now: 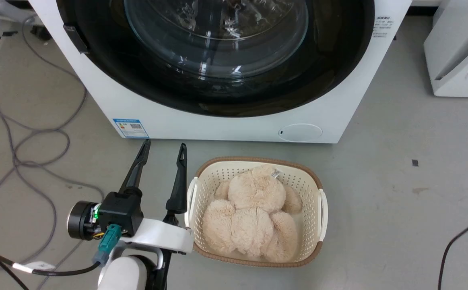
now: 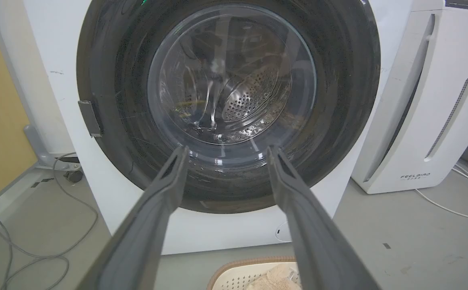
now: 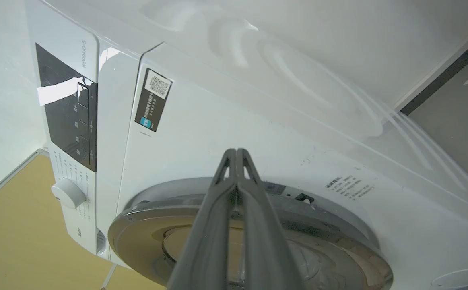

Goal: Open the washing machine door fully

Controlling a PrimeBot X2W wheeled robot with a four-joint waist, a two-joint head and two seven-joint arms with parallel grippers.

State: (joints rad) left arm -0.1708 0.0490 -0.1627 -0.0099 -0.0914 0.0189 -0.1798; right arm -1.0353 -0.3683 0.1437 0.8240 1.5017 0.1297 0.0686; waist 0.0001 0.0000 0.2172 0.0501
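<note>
The white washing machine fills the top of the head view. Its round glossy black washing machine door with the clear glass bowl lies flat against the front. A small dark handle sits at the door's left edge. My left gripper is open and holds nothing, well above the floor with its tips still away from the machine's front. In the left wrist view it points at the lower part of the door. My right gripper is shut on nothing, aimed along the machine's front above the door.
A cream basket with a fluffy beige plush toy stands on the floor right of my left gripper. A white FEELBIRD appliance stands right of the machine. Grey cables loop over the floor at the left.
</note>
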